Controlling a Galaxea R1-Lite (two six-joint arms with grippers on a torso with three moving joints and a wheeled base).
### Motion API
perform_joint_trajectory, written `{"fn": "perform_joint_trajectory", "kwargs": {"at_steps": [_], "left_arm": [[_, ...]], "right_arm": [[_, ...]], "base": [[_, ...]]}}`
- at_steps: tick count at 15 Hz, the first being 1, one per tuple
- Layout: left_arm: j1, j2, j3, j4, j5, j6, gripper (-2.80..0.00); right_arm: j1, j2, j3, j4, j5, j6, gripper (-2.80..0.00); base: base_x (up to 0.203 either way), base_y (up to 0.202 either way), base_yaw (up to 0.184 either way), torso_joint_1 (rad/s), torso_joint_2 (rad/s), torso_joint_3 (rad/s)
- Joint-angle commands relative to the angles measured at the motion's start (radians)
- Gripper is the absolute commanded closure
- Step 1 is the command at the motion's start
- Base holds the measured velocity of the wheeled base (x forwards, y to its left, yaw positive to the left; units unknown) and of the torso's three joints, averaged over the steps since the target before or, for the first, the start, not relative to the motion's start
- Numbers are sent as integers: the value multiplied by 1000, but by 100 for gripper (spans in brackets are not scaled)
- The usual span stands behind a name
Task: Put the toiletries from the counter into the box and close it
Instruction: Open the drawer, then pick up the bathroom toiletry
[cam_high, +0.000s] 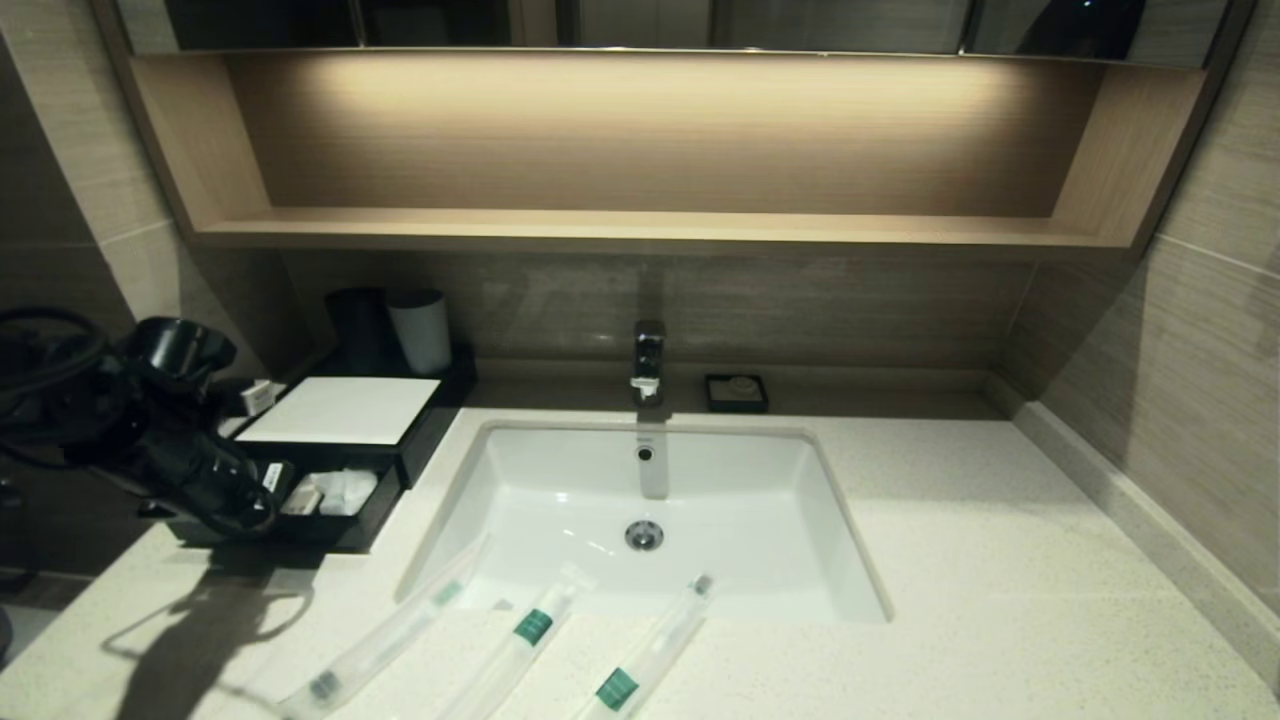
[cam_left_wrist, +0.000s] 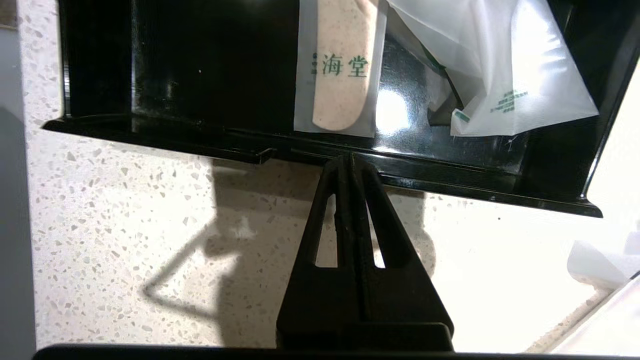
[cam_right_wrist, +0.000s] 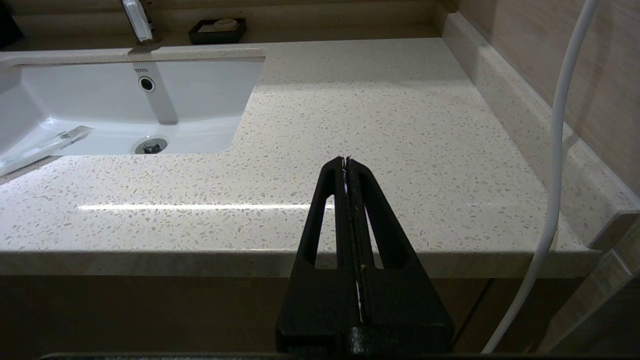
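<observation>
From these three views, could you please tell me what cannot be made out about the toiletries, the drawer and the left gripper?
- Three clear-sleeved slim toiletries: near ends cut off by the head view's lower edge.
- Low black box's open front drawer: its left part is hidden in the head view by the left arm.
- Left gripper: jaws shut at the drawer's front lip; whether they touch it cannot be told.
- White crumpled packet: print too small to read in the left wrist view.

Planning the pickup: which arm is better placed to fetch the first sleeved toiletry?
Probably the left. Its gripper, fingers shut, is at the open drawer of the low black box, near the three clear-sleeved toiletries. The right gripper hangs shut off the counter's front edge.
</observation>
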Motion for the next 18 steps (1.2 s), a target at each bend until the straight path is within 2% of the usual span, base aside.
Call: {"fn": "perform_joint_trajectory", "kwargs": {"at_steps": [1,8,12,15,18], "left_arm": [[4,-27,-2,0,0,0,0],[4,-224,-16,22,-4,-4,0],[-5,-225,-55,37,-3,-44,0],[-50,-288,-48,98,-13,-57,0],[-155,-387,-2,151,-61,-57,0]], "right_arm": [[0,1,0,0,0,0,0],[0,1,0,0,0,0,0],[0,1,0,0,0,0,0],[0,1,0,0,0,0,0],[0,1,0,0,0,0,0]], "base": [[0,0,0,0,0,0],[0,0,0,0,0,0],[0,0,0,0,0,0],[0,0,0,0,0,0],[0,0,0,0,0,0]]}}
